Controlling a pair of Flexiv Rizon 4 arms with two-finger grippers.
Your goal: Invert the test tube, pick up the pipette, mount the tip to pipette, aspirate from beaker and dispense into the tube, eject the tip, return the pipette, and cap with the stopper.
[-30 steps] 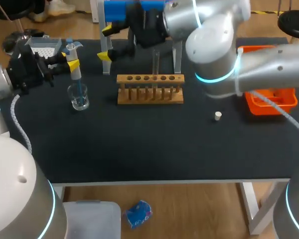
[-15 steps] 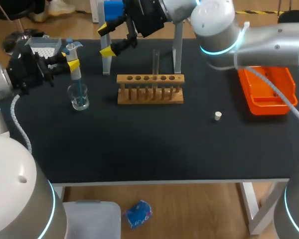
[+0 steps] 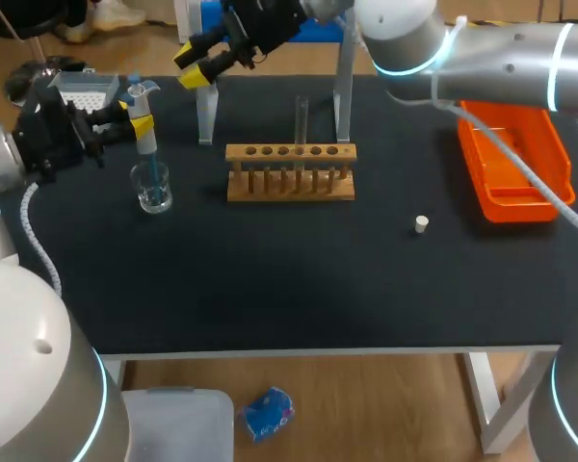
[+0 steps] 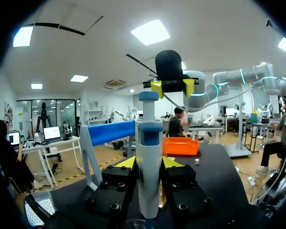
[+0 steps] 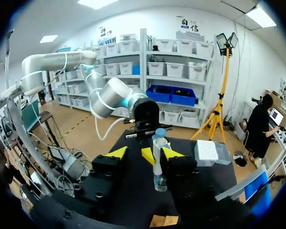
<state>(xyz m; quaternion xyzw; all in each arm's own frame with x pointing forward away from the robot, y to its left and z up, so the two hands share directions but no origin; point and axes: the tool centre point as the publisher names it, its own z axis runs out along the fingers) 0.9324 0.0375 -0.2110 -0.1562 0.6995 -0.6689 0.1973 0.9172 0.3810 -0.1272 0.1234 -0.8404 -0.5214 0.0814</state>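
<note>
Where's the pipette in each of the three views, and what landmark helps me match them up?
Head view: pipette upright at the table's left, over the beaker.
Left wrist view: up close, upright between the left claw's fingers.
Right wrist view: far ahead of the right claw, across the table.
Shared landmark: the left claw gripping it, seen in all three.

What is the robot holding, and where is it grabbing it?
The left hand holds the pipette by its white body, below the blue top. The right hand is open, holding nothing.
</note>
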